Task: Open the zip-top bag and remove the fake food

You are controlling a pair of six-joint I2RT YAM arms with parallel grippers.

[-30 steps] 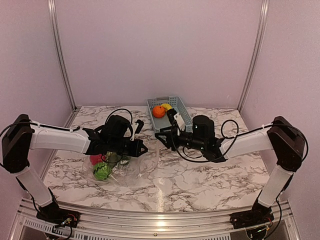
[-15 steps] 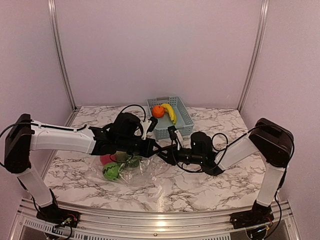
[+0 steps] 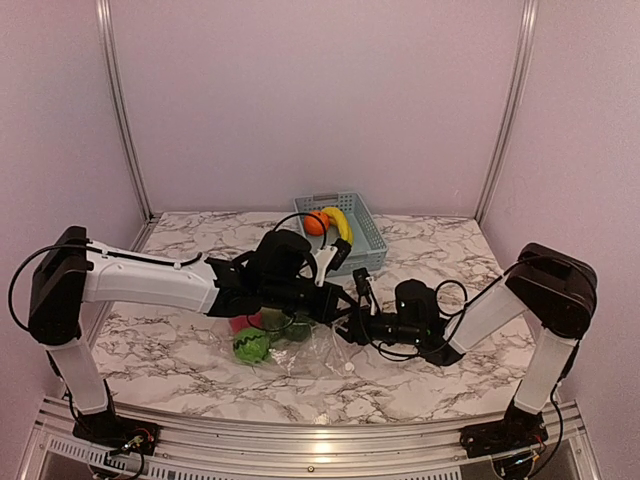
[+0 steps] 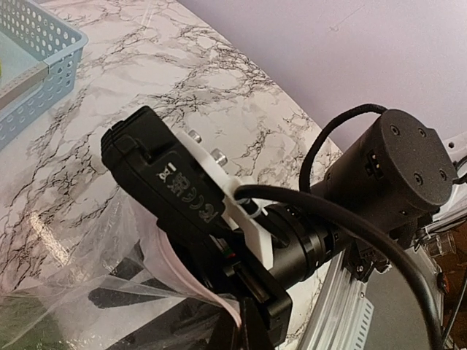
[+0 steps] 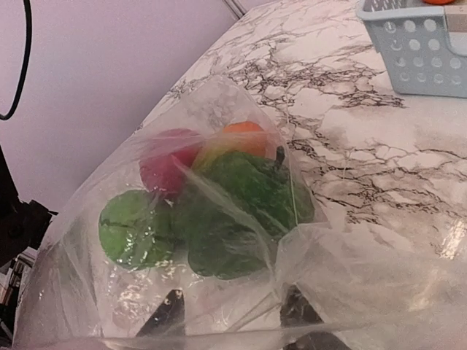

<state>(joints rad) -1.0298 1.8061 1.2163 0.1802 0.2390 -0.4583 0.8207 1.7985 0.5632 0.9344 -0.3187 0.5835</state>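
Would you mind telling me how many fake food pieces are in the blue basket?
2: an orange ball at the basket's left, a banana beside it; the left arm may hide more.

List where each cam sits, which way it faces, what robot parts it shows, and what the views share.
Top external: above and behind the bases, looking down across the marble table to the back wall; both arms whole.
Left wrist: on the left arm, facing the right arm over the zip-top bag; own fingers closed on the bag's edge at the bottom centre.
Right wrist: low on the right arm, facing into the bag at the fake food; own fingers at the bottom edge.
Shared: all three see the bag and the blue basket.
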